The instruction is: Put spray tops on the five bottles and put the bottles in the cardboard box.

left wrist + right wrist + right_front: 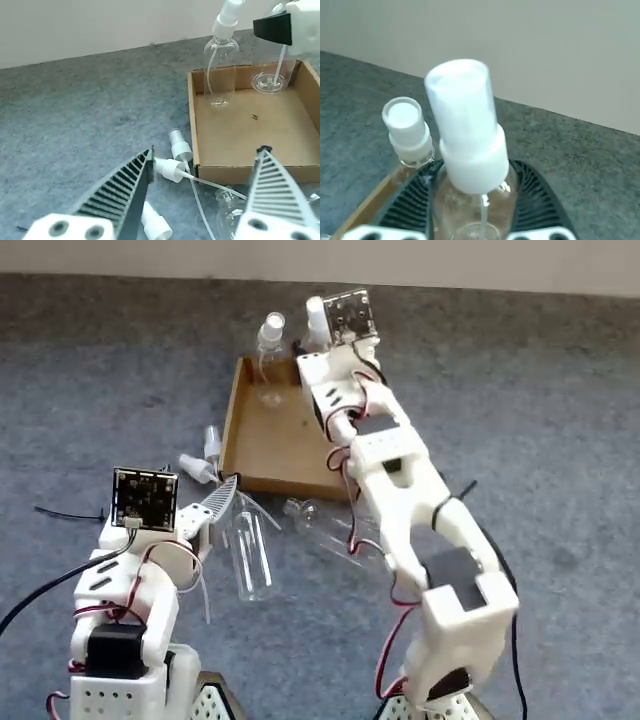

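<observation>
The cardboard box (285, 455) lies open on the carpet. A clear bottle with a spray top (269, 348) stands upright in its far corner (220, 60) (406, 126). Beside it, my right gripper (326, 340) (475, 210) is shut on a second capped bottle (466, 135) (270, 75), whose base is at the box's back floor. My left gripper (222, 502) (206, 152) hangs open in front of the box, above loose spray tops (172, 169) (197, 468). Uncapped clear bottles (251, 555) (230, 207) lie on the carpet near the box's front wall.
Grey carpet covers the floor, with a pale wall (560, 60) behind the box. The right arm (400, 500) stretches over the box's right side and over lying bottles (335, 535). Open carpet lies left of the box (75, 115).
</observation>
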### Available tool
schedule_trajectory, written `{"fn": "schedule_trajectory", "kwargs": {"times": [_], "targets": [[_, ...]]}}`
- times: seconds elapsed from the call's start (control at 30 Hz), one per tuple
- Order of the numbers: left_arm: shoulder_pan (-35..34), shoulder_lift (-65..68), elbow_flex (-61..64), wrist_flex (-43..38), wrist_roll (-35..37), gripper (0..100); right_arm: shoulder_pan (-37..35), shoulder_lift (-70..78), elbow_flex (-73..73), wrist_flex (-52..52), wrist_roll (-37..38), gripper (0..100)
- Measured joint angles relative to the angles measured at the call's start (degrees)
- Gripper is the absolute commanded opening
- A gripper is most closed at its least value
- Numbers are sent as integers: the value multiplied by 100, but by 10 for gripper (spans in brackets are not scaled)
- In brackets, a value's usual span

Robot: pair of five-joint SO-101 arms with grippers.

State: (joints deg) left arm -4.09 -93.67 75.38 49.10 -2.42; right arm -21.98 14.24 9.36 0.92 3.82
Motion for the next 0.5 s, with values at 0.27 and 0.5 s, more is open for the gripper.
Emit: {"fn": "schedule_trajectory", "kwargs": {"times": [0.27,0.5], "targets": [[0,0,0,0,0,287,18,721,-369,-211,0,5],[0,0,0,0,0,287,176,1020,-378,-782,0,5]]}}
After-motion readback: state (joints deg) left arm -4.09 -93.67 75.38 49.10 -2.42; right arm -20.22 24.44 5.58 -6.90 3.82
